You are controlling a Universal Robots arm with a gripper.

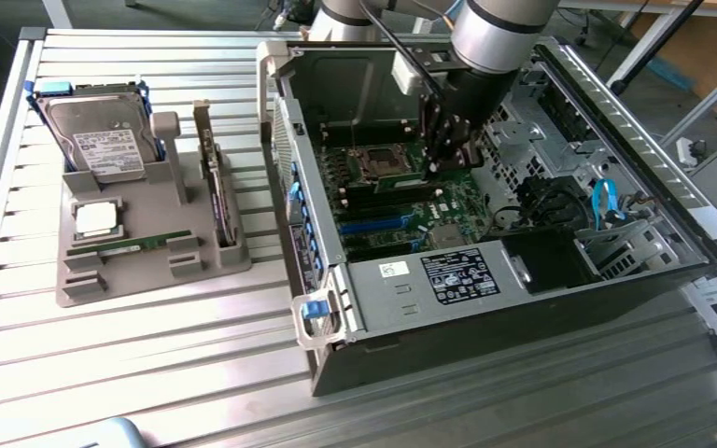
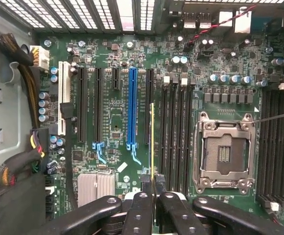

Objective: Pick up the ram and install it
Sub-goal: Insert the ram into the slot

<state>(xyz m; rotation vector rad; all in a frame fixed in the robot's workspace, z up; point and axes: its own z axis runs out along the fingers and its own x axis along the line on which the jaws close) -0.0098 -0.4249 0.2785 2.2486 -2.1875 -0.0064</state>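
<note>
A robotics lab: slatted aluminium workbench (image 1: 147,373), opened computer case (image 1: 458,341), parts holder (image 1: 147,273).

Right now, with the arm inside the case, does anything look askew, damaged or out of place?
Nothing stands out. The pincer is shut on the ram, which stands edge-on, parallel to the memory slots beside the empty processor socket. No damage shows on the board.
</note>
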